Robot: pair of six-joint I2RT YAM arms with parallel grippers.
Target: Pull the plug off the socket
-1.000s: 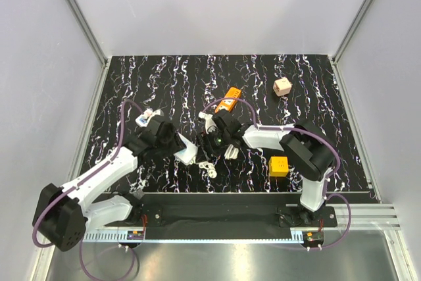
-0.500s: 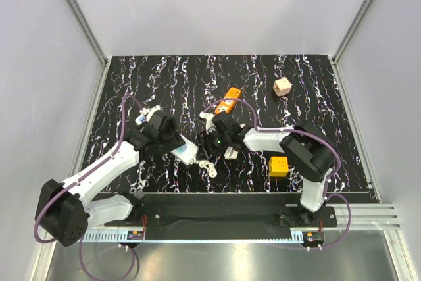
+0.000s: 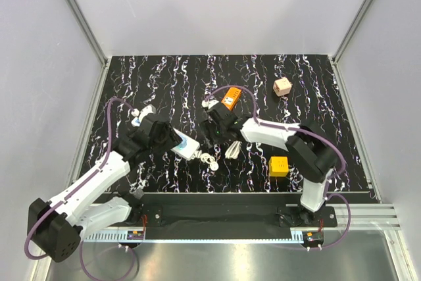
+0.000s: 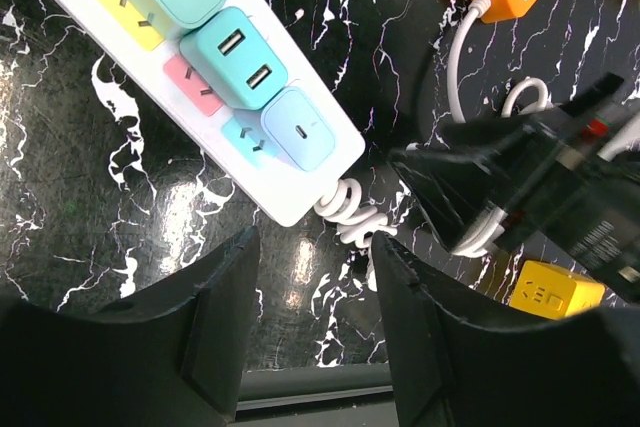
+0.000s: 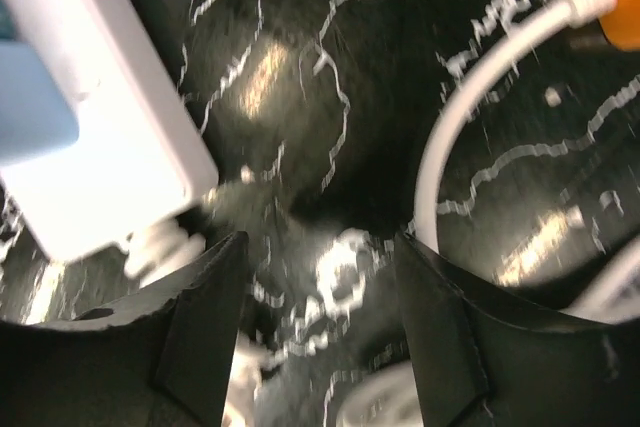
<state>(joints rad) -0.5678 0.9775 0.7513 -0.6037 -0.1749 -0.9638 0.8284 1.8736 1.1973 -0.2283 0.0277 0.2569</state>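
Observation:
The white power strip (image 4: 300,197) lies slanted on the table, with small coloured outlets and teal (image 4: 235,55) and light-blue (image 4: 300,127) block plugs seated in it. Its coiled white cord (image 4: 355,217) leaves the near end. In the top view the strip (image 3: 187,147) and coil (image 3: 209,160) lie between the arms. My left gripper (image 4: 315,317) is open and empty, just short of the strip's cord end; it also shows in the top view (image 3: 170,143). My right gripper (image 5: 315,327) is open and empty, beside the strip's end (image 5: 100,147); it also shows in the top view (image 3: 212,137).
The orange power strip (image 3: 229,99) lies behind the right gripper, and its white cord (image 5: 470,127) loops beside it. A yellow cube (image 3: 279,166) sits at the near right and a beige cube (image 3: 282,86) at the far right. The table's front edge is close below the left gripper.
My left arm has swung left and the strip's cord end has shifted slightly farther back. My right gripper has moved a little toward the far side. Both stay open.

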